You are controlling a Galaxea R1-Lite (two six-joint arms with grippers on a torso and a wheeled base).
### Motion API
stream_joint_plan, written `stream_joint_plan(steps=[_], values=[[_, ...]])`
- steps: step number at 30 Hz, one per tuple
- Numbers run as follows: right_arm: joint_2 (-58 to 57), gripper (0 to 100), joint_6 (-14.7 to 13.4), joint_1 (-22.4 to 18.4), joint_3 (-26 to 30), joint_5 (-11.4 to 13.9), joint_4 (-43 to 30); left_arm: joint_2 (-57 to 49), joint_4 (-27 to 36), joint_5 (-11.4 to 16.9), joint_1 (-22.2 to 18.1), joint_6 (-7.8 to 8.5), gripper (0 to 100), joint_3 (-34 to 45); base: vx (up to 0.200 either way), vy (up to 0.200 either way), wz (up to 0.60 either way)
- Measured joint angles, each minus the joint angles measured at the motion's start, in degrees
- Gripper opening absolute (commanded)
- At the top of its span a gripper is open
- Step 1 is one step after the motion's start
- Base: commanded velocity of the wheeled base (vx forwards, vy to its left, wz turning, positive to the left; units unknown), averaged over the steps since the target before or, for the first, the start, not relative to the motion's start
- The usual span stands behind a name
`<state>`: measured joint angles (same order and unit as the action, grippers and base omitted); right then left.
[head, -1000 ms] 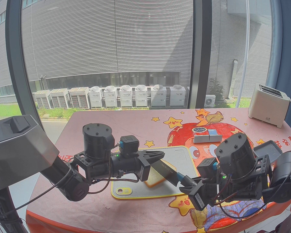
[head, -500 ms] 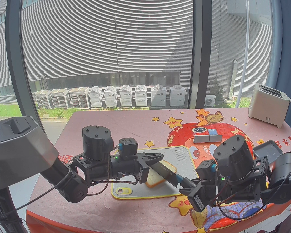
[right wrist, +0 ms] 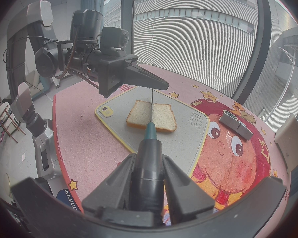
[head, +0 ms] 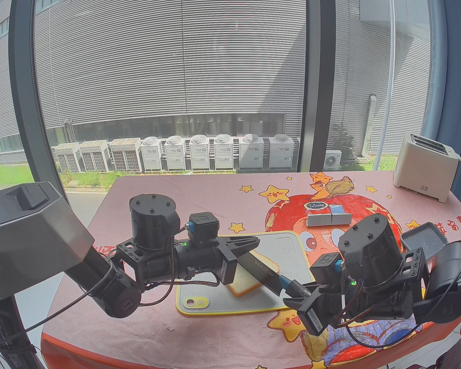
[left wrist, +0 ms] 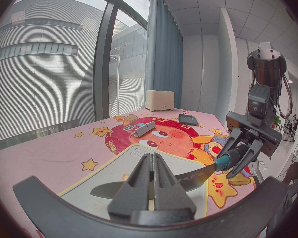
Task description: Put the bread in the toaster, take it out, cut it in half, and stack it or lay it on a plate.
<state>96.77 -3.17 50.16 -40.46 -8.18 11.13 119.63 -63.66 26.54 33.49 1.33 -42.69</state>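
Observation:
A slice of bread (head: 243, 281) (right wrist: 152, 116) lies flat on the grey, yellow-rimmed cutting board (head: 292, 247) (right wrist: 185, 142). My right gripper (head: 298, 295) (right wrist: 149, 157) is shut on the black handle of a knife (head: 264, 272) (left wrist: 192, 179) (right wrist: 151, 133). The blade stands edge-down across the middle of the slice. My left gripper (head: 256, 242) (left wrist: 151, 154) (right wrist: 165, 83) hangs just above the bread's far side, fingers shut on nothing. The white toaster (head: 426, 166) (left wrist: 159, 99) stands at the table's far right corner. A dark plate (head: 424, 238) (left wrist: 188, 119) sits to the right, behind my right arm.
A grey knife block (head: 329, 216) (left wrist: 145, 129) (right wrist: 236, 124) lies behind the board on the cartoon-printed pink tablecloth. The table's front edge runs close below the board. A window wall backs the table.
My left gripper dipped slightly toward the bread and came back up. The right gripper with the knife shifted a little toward the table's front; the blade stays over the slice.

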Motion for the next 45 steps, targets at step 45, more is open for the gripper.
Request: stream_joint_plan(steps=[45], values=[[1.05,0,-0.06,-0.13,0.39,0.02,-0.40,4.18,-4.02,0.01,0.18,0.01,0,2.12,0.000,0.000,0.00]])
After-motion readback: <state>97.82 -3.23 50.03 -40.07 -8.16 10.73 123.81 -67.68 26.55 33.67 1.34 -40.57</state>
